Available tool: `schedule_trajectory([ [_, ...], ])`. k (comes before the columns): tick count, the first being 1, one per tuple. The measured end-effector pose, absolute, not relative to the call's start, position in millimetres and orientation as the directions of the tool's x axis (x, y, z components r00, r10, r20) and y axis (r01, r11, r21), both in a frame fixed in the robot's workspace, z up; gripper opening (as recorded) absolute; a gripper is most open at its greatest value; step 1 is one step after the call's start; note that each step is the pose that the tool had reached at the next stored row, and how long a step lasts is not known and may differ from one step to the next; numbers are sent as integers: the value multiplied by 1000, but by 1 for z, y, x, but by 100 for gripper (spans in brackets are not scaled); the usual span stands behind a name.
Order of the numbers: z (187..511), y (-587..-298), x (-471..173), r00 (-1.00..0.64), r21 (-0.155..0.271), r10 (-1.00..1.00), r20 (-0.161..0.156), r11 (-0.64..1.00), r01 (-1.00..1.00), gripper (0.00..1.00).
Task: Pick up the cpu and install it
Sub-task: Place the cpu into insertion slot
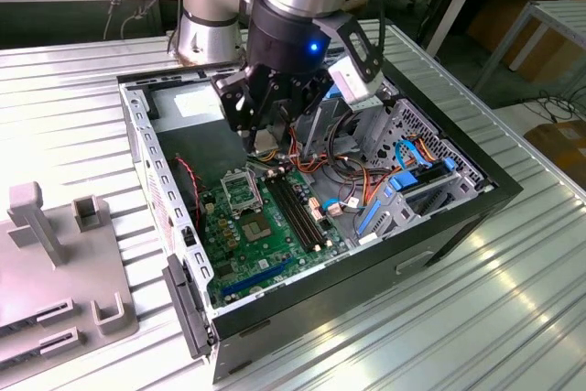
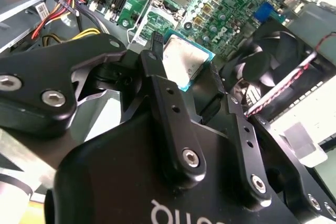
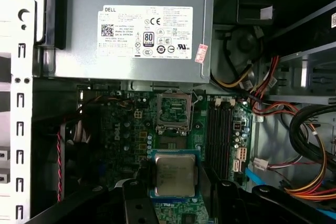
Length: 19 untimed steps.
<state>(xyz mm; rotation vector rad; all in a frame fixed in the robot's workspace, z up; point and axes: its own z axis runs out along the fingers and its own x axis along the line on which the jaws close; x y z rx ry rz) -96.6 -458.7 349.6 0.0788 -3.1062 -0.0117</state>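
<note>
1. Tool state. In the first wrist view I read the gripper (image 3: 174,183) as closed on the cpu (image 3: 175,171). One of its black fingers (image 3: 138,184) sits against each of two opposite edges of the chip. The silver-grey lid faces the camera and a strip of board edge shows around it. The second wrist view gives the same reading.

2. Location of the part. The cpu is between the fingertips, held over the motherboard (image 3: 121,129) inside the open case (image 1: 476,180). It is not seated. The socket (image 3: 173,107) lies just beyond the fingertips, apart from the chip, with its metal frame open and its bed bare. The memory slots (image 3: 219,135) run to one side of the tool line. The grey power-supply box (image 3: 131,30) stands farther out, past the socket.

3. Handling notes (my judgement).
- Mass: very light, so the load on the grip is negligible.
- Stiffness: rigid and thin, so it will not flex, but it offers the fingers little edge to bear on.
- Surface: the smooth metal lid is likely slippery.
- Fragility: the underside contacts and the socket bed are both easily damaged.
- Grip point: two opposite board edges, centred and level, as I see it now. The faces should not be gripped.
</note>
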Motion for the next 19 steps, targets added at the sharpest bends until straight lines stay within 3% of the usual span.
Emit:
schedule_trajectory([
  [19, 309, -459, -95, -999, 8, -35, 34, 999, -35, 47],
])
